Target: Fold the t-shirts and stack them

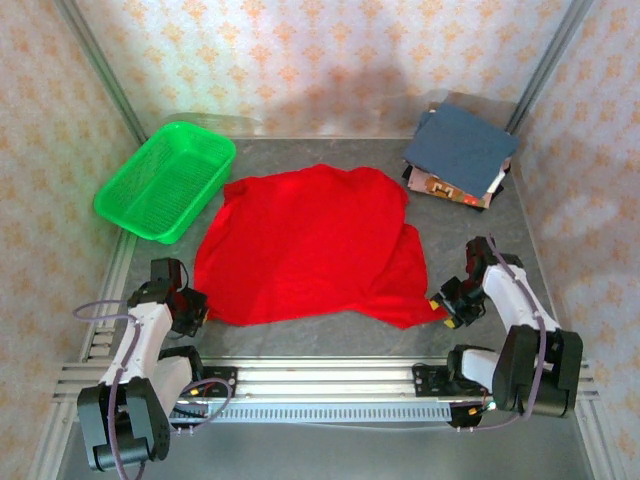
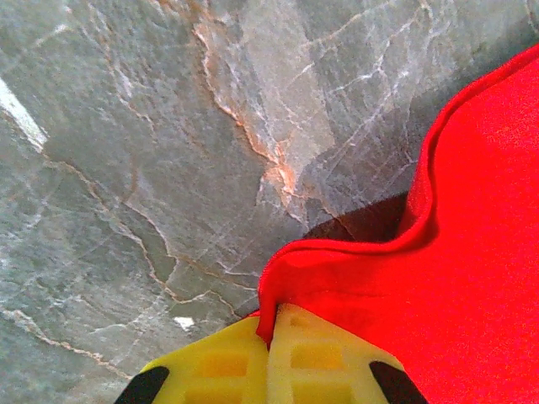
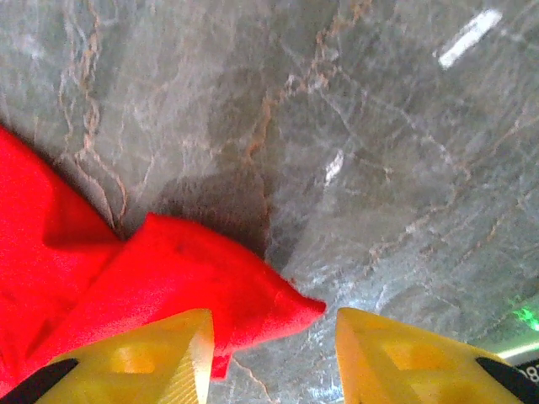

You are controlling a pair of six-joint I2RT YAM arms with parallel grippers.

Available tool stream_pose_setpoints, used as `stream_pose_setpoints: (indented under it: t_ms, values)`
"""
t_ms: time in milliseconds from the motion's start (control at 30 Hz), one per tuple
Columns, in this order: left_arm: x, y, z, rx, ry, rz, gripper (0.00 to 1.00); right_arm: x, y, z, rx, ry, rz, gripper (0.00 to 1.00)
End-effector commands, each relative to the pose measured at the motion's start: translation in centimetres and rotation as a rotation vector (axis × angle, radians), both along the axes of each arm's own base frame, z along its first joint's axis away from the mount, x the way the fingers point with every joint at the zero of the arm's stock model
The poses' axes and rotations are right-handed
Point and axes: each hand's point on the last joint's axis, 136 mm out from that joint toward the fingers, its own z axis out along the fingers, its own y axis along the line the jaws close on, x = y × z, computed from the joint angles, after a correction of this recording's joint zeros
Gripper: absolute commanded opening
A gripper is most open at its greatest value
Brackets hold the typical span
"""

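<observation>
Red t-shirt (image 1: 310, 245): soft, limp, light; best taken by its hem corners. Left gripper (image 2: 271, 337) pinched tight on its near-left corner. Right gripper (image 3: 274, 328) jaws apart, straddling its near-right corner, not yet gripping.

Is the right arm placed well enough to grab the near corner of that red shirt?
Probably yes: a corner of the red shirt lies inside the open right gripper, raised off the table, with nothing in between.

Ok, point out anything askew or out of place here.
The red t-shirt lies rumpled, its near right corner doubled over. At the far right, the slate-blue shirt sits skewed over the patterned shirts. Nothing looks spilled or damaged.
</observation>
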Motion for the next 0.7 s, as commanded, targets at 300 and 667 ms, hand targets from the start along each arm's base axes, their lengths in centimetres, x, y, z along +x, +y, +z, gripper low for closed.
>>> stream_pose_setpoints:
  t_ms: [300, 667]
  values:
    - [1.3, 0.4, 5.4, 0.033, -0.095, -0.043, 0.0, 5.7, -2.9, 5.1, -0.157, -0.222, -0.025, 0.0]
    - [-0.6, 0.4, 10.0, 0.095, -0.17, -0.065, 0.0, 3.1, -2.0, 9.7, -0.139, -0.278, -0.015, 0.0]
